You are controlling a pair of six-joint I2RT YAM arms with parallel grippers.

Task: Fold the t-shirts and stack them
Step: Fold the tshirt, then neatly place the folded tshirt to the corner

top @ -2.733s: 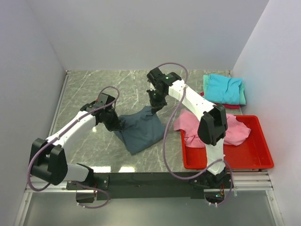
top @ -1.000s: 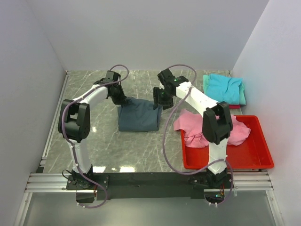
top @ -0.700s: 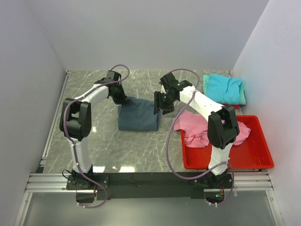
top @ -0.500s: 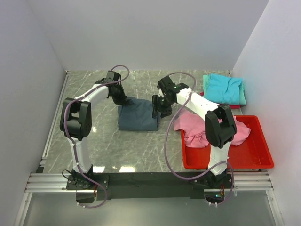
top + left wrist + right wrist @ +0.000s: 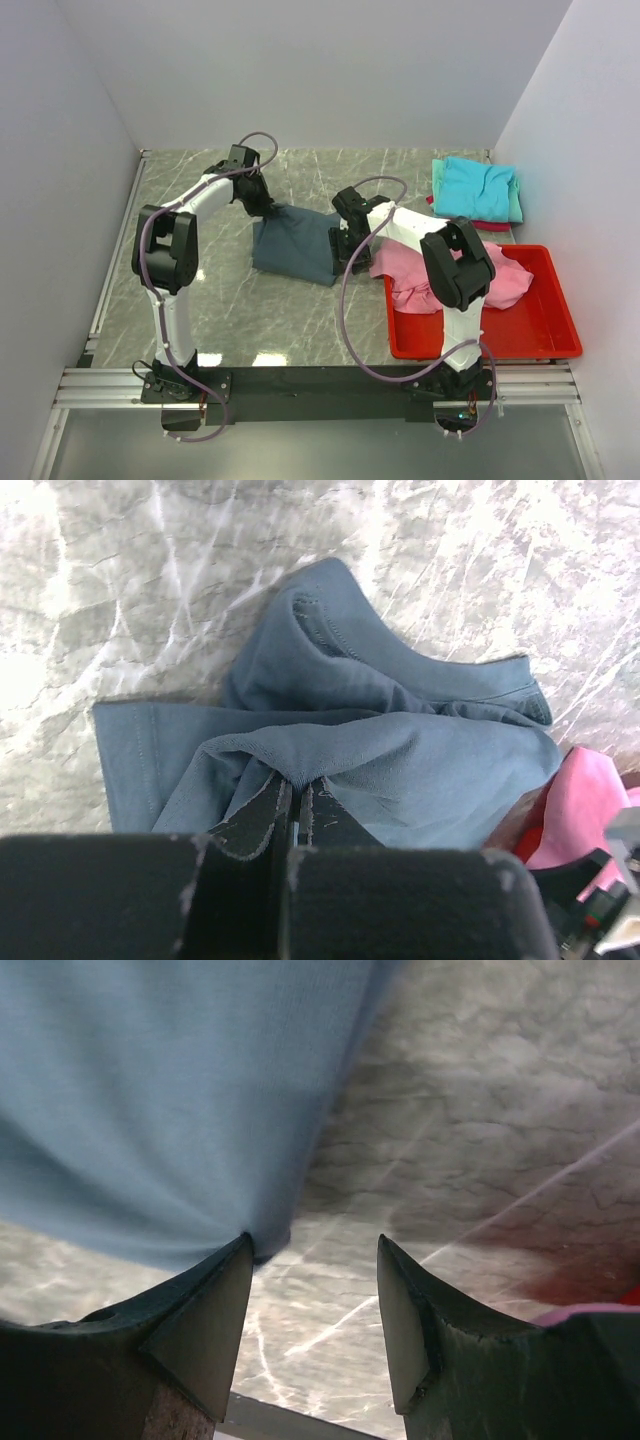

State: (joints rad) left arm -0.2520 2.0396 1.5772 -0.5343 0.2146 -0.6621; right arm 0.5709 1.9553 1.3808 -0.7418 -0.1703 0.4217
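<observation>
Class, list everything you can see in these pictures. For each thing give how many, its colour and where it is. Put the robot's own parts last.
slate blue-grey t-shirt: one, blue-grey, partly folded mid-table between the grippers
pink t-shirt: one, pink, partly in the bin, spilling over its left rim onto the table
turquoise t-shirt: one, turquoise, folded, top of the stack at the far right
mint t-shirt: one, mint, under the turquoise one, only edges showing
red t-shirt: one, red, bottom of that stack, barely showing
bin: one, red plastic, near right
table: one, grey marbled
left gripper: one, black, shut on the blue-grey shirt's far-left corner
right gripper: one, black, open at that shirt's right edge
</observation>
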